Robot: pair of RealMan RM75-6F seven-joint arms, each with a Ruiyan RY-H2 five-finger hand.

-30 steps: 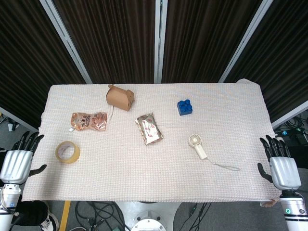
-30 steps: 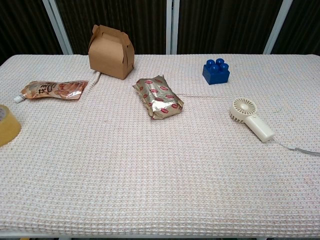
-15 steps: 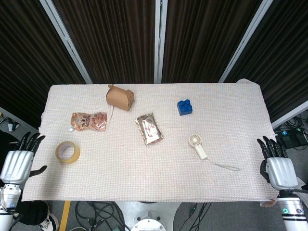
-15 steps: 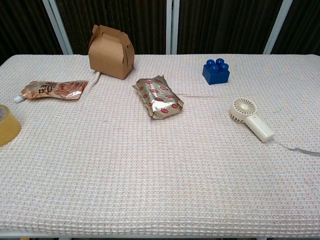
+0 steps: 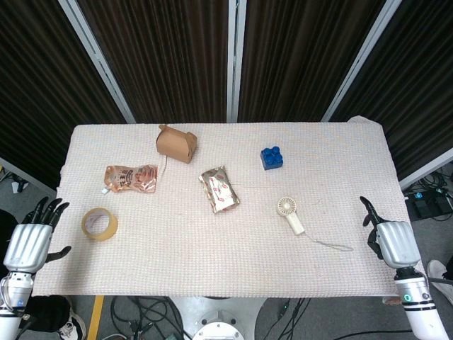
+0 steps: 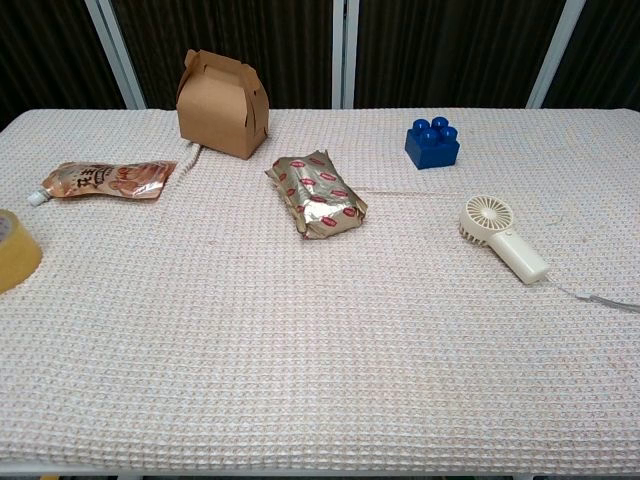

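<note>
Your right hand point(image 5: 391, 239) hovers empty, fingers apart, over the table's right edge, nearest the handheld fan point(image 5: 291, 214). Your left hand point(image 5: 27, 243) sits empty, fingers spread, beside the tape roll point(image 5: 99, 224).

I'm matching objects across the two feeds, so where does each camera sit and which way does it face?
Head view: high above the near edge, looking steeply down on the whole table; left hand and right hand show at its sides, both holding nothing.
Chest view: low at the near edge, looking across the cloth toward the curtains; no hand shows.
Both share the handheld fan, blue brick, paper box, tape roll.
</note>
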